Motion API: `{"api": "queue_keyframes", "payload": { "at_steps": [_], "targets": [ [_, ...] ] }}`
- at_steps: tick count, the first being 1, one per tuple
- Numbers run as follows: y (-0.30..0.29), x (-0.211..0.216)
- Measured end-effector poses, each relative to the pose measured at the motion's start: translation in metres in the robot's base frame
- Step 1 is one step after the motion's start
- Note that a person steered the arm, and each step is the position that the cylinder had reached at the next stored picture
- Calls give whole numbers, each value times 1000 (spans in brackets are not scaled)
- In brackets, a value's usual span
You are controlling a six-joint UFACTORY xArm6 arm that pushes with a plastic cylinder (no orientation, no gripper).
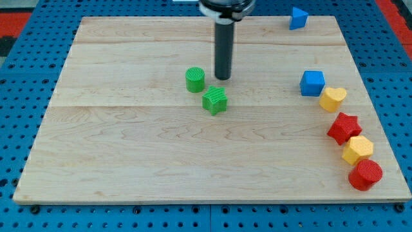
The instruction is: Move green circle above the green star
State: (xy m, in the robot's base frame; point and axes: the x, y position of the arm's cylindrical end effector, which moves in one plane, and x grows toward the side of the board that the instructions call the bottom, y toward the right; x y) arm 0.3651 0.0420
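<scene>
The green circle [195,79] stands near the middle of the wooden board [129,148], just up and to the left of the green star [215,100], close to it. My tip [223,78] is down at the board, right of the green circle with a small gap, and above the green star.
A blue cube [312,83], a yellow heart [333,98], a red star [344,127], a yellow hexagon [358,149] and a red circle [365,174] run down the view's right edge. A blue triangular block [297,18] sits at the top right.
</scene>
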Motion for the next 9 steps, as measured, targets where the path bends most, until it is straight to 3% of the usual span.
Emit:
{"api": "queue_keyframes", "payload": {
  "at_steps": [1, 2, 3, 4, 6, 9],
  "targets": [
    [-42, -8],
    [-146, -9],
    [-170, 37],
    [-116, 46],
    [-83, 7],
    [-80, -1]
  ]
}}
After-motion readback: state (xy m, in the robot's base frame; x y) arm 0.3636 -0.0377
